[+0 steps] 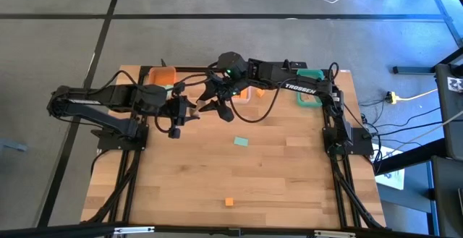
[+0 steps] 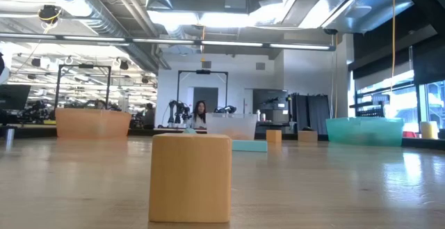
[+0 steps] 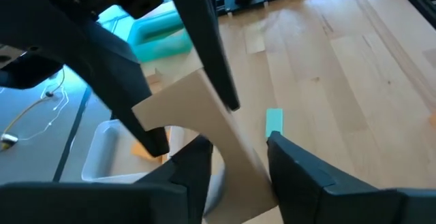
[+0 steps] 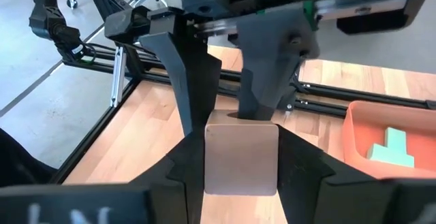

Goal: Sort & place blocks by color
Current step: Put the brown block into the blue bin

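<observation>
Both grippers meet above the table's far middle, between the orange bin [image 1: 163, 75] and the clear bin [image 1: 249, 95]. My right gripper [image 4: 242, 176] is shut on a light wood block [image 4: 242, 159]. My left gripper [image 3: 238, 156] is open, its fingers standing on either side of the same block's [image 3: 197, 108] other end. A mint green block [image 1: 241, 142] lies flat on the table's middle. An orange block [image 1: 229, 202] stands near the near edge. Neither gripper shows in the low view. My right gripper pinches the wood block between its two fingers [image 4: 184, 163], on two opposite side faces [image 4: 218, 156]. The block is lifted clear of the table. My left gripper has the block's far end [image 3: 235, 163] between its fingers [image 3: 197, 163]; whether they touch it I cannot tell.
The teal bin [image 1: 311, 93] stands at the far right. A mint green piece [image 4: 392, 149] lies inside the orange bin [image 4: 361, 125]. The orange block [image 2: 191, 177] stands close in front of the low camera. The near half of the table [image 1: 181, 187] holds only the two loose blocks.
</observation>
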Available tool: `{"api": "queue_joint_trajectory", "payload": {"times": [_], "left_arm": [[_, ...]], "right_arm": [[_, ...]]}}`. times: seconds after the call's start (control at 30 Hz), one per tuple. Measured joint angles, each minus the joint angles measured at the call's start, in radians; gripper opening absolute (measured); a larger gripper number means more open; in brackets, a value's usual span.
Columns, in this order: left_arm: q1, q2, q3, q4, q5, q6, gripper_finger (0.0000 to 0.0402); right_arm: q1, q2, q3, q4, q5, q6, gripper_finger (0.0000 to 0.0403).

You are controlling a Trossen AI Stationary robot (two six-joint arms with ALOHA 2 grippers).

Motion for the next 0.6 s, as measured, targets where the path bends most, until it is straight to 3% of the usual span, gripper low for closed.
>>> {"api": "queue_joint_trajectory", "payload": {"times": [0.27, 0.6], "left_arm": [[0.001, 0.000, 0.000, -0.037, -0.017, -0.001, 0.0146], [0.002, -0.001, -0.001, -0.101, -0.182, -0.043, 0.0150]], "right_arm": [[0.001, -0.005, 0.000, -0.040, 0.029, -0.020, 0.0132], [-0.013, -0.012, 0.001, -0.189, 0.115, -0.015, 0.0132]]}}
